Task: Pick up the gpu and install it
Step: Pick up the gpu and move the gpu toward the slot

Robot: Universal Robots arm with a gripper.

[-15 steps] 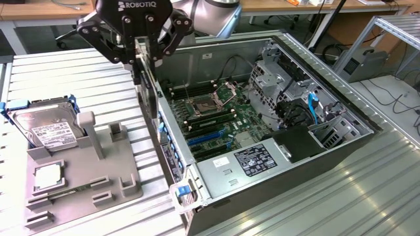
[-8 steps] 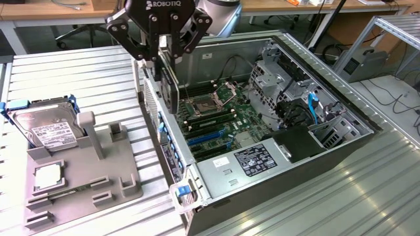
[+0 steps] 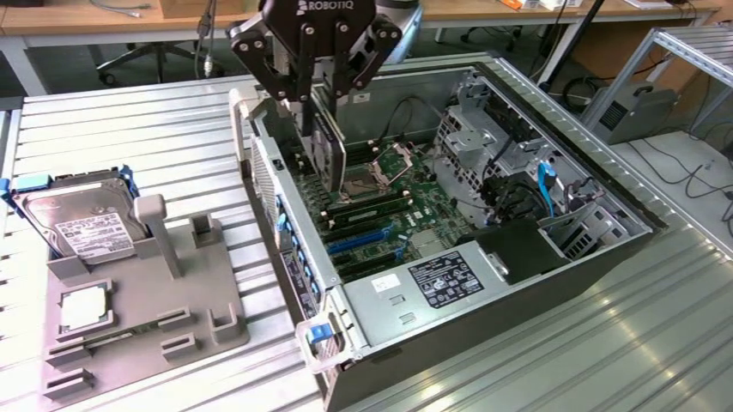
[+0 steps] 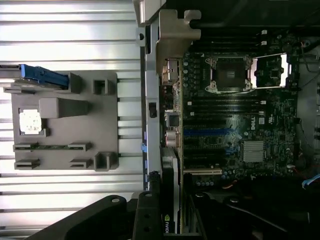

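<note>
Inside the open top of the computer case (image 3: 516, 330), which lay on its side on the slatted metal table (image 3: 137, 129), I had the gripper (image 3: 321, 107) closed onto the gpu (image 3: 330, 150), its fingers pinching the flat black card from both faces near its upper end. The card hung on edge, close to the case wall on the exterior view's left, with its lower end over the motherboard (image 3: 396, 202) near the open processor socket (image 3: 384, 167). It stood apart from the blue slots (image 3: 360, 240) further along the board. I could not tell whether its lower edge touched anything. The case also held a grey power supply (image 3: 441, 279) with a black label at its near end and a metal drive cage (image 3: 572, 232) along its wall on the exterior view's right. Outside the case, on the exterior view's left of it, sat a grey fixture tray (image 3: 206, 322). A hard drive (image 3: 75, 219) with a blue frame stood upright in one of its slots, and a small silver chip (image 3: 82, 309) lay in a square recess nearer the tray's front.
</note>
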